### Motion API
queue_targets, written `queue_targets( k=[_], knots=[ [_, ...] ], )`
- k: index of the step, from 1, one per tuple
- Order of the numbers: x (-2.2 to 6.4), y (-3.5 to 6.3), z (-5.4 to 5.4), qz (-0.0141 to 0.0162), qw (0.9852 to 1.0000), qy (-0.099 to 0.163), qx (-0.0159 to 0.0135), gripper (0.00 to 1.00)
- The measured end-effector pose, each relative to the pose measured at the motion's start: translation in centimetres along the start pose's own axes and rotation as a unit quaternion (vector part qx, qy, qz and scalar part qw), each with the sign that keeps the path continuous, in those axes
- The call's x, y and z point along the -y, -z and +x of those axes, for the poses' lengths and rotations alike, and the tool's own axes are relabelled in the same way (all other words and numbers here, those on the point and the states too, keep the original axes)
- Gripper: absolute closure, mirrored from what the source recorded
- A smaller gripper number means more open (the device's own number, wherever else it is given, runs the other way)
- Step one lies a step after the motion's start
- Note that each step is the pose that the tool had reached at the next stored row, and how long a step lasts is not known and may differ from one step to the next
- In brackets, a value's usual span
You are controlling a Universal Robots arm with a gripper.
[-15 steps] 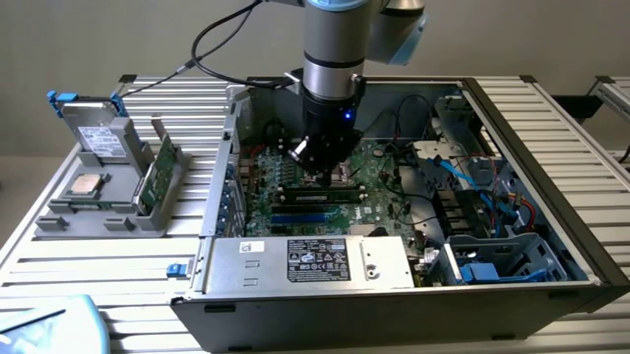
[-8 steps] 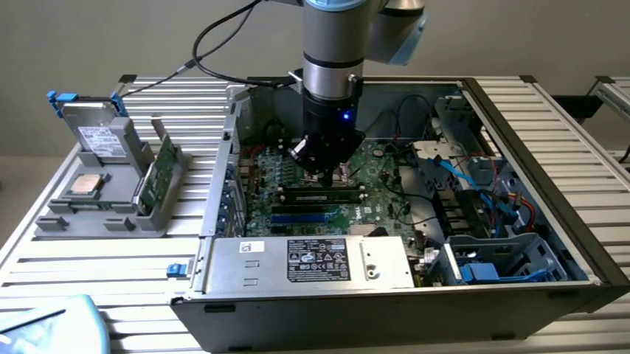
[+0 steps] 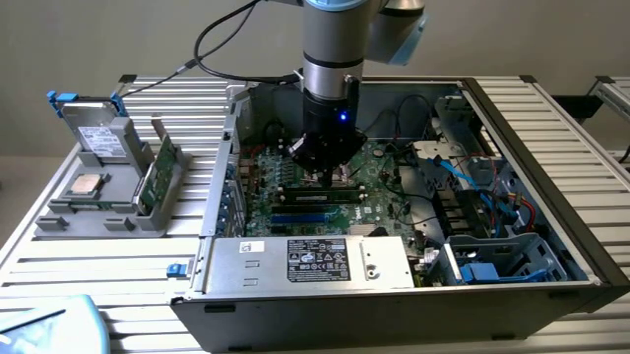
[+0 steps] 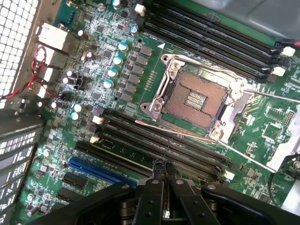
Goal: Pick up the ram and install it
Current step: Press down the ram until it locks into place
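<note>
Fingers pressed together, the gripper (image 4: 163, 165) bears down on the ram (image 3: 317, 197), already lying in its black slot (image 4: 154, 150) on the motherboard (image 4: 117, 70); steady, even, vertical pressure should seat it.

1. My closed gripper (image 4: 163, 169) sits low among the black memory slots (image 4: 154, 140); the seated ram (image 3: 317, 196) lies just under it.
2. The open processor socket (image 4: 197, 101) with its raised lever crowds one side.
3. In the exterior view, the power supply (image 3: 310, 262) walls the near edge.
4. Cables (image 3: 482, 188) fill the exterior view's right.
</note>
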State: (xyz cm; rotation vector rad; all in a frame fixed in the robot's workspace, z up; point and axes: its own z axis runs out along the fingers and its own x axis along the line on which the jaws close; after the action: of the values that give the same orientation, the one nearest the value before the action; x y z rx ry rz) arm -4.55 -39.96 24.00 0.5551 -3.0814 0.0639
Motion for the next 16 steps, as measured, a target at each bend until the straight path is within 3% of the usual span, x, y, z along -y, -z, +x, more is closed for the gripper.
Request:
queue_targets(
  k=[8, 16],
  knots=[
    [0.0, -0.01, 0.0, -0.001, 0.9984, -0.057, -0.0021, 0.89],
    [0.0, -0.01, 0.0, 0.0, 0.9942, -0.108, -0.0045, 0.89]
  ],
)
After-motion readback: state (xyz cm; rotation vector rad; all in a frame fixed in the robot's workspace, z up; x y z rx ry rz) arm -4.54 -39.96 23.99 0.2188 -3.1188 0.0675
